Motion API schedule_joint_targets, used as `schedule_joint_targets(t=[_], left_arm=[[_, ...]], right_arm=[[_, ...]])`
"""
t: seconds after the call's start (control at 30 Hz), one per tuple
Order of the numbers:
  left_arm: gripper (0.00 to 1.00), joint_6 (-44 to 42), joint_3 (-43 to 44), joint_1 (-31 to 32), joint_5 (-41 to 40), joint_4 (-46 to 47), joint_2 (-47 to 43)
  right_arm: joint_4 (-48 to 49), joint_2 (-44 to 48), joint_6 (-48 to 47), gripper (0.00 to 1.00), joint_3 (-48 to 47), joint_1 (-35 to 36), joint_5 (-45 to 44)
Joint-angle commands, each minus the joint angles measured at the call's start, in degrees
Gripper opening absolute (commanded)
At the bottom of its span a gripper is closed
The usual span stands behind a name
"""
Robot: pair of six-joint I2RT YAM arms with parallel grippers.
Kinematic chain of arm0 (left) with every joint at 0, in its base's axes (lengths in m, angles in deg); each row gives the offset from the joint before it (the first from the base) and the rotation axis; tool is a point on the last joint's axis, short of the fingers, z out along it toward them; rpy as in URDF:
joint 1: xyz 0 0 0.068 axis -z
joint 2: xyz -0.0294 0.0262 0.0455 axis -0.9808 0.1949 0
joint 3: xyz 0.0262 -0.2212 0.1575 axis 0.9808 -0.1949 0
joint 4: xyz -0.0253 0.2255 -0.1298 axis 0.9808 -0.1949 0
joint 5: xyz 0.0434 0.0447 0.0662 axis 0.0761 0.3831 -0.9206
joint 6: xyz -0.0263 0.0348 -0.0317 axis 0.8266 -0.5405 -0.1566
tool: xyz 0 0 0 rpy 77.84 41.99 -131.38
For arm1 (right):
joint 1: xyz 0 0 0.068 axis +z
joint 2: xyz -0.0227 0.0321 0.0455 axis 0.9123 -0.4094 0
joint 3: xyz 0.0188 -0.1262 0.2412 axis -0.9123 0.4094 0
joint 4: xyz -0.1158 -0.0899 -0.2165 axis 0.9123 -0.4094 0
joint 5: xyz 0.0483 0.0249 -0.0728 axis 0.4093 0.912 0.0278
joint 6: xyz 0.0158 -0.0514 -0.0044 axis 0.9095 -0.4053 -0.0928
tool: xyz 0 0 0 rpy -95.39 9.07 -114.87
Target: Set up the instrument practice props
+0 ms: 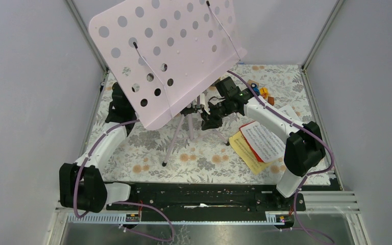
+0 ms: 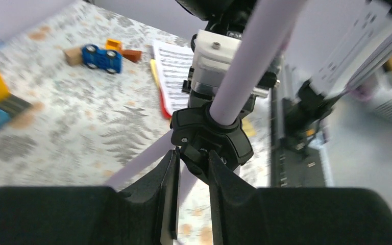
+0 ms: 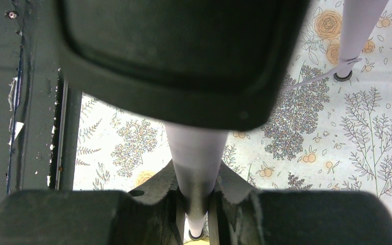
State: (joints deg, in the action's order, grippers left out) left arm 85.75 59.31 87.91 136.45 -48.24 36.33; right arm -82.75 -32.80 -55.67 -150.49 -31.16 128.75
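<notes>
1. Top view: the pale pink perforated panel [image 1: 168,56] fills the upper centre of the frame, tilted, above the lilac tripod [image 1: 173,139], whose legs stand on the floral worktop [image 1: 204,158]. The left arm [image 1: 104,143] reaches under the panel's lower left edge. The right arm [image 1: 265,115] comes in from the right to the tripod's middle. White, red and yellow sheet-music pages [image 1: 260,140] lie stacked right of centre, and toy blocks [image 1: 261,93] sit at the upper right.
2. Left wrist view: at the bottom centre, the left end effector [image 2: 193,166] is clenched on the tripod's black joint [image 2: 209,132], one finger on each side. A lilac tube rises toward the upper right. A blue toy car [image 2: 102,57] lies at the upper left.
3. Right wrist view: at the bottom centre, the right end effector [image 3: 196,209] is grasping a lilac tube of the tripod, which is pinched between its fingers. Another leg stands at the upper right with its foot on the worktop.
</notes>
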Motion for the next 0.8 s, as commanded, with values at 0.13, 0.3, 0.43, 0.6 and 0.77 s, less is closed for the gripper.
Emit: schedule_joint_targets(t=[0.13, 0.3, 0.43, 0.6, 0.77], left_arm=[[0.00, -51.8, 0.5, 1.4, 5.5, -30.2, -1.5], [0.00, -63.3, 0.7, 1.7, 2.0, -35.2, -1.3], [0.00, -72.9, 1.8, 2.2, -2.8, -39.2, -1.2], [0.00, -76.5, 2.4, 3.1, -6.4, -39.2, -1.7], [0.29, -78.2, 5.8, 3.0, -7.4, -43.6, -1.9]], right_arm=[[-1.6, -5.8, -6.0, 0.00, 2.7, -0.1, -10.0], [-1.6, -6.3, -5.9, 0.00, 2.6, 0.0, -9.9], [-1.6, -6.6, -5.9, 0.00, 2.6, 0.0, -9.8], [-1.1, -6.7, -5.5, 0.00, 2.7, 0.1, -9.7], [-1.1, -6.9, -5.5, 0.00, 2.8, 0.0, -9.7]])
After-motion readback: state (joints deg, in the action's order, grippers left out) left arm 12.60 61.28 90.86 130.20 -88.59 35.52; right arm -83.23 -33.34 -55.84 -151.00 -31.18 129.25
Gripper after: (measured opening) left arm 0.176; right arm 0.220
